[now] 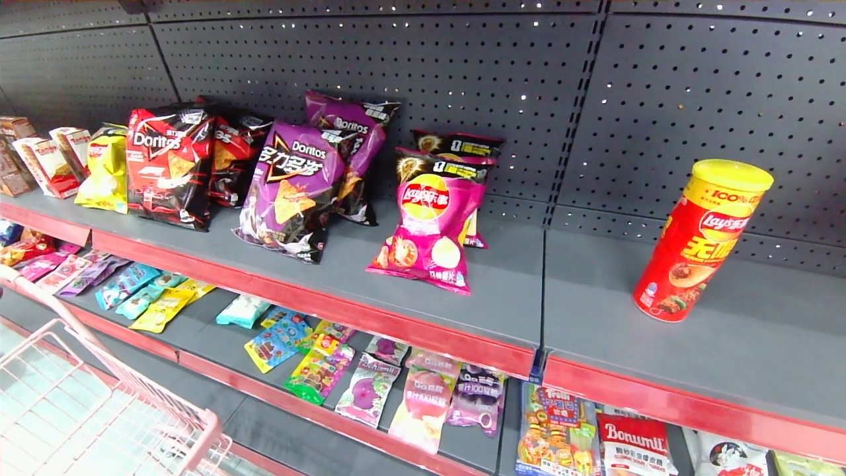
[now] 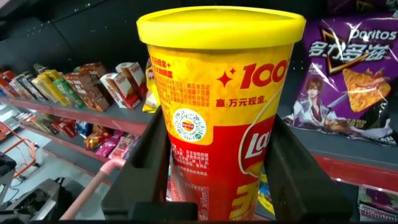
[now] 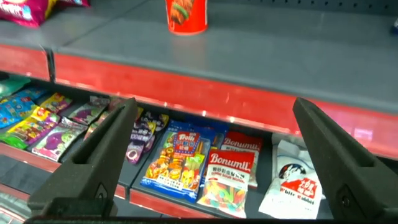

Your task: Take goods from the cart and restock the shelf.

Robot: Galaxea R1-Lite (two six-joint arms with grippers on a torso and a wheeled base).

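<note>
My left wrist view gives what the head view lacks: my left claw (image 2: 214,168) clamped around a yellow-lidded chip canister (image 2: 217,93), one finger on each side of its red body. It sits upright in my grip, long axis vertical, lid upward, with a purple chip bag (image 2: 345,81) beyond it. The head view shows a second canister (image 1: 702,241) standing lid-up on the right section of the shelf (image 1: 727,357), and the cart (image 1: 99,396) at lower left. My right claw (image 3: 214,112) gapes wide, empty, facing candy packs (image 3: 186,162).
</note>
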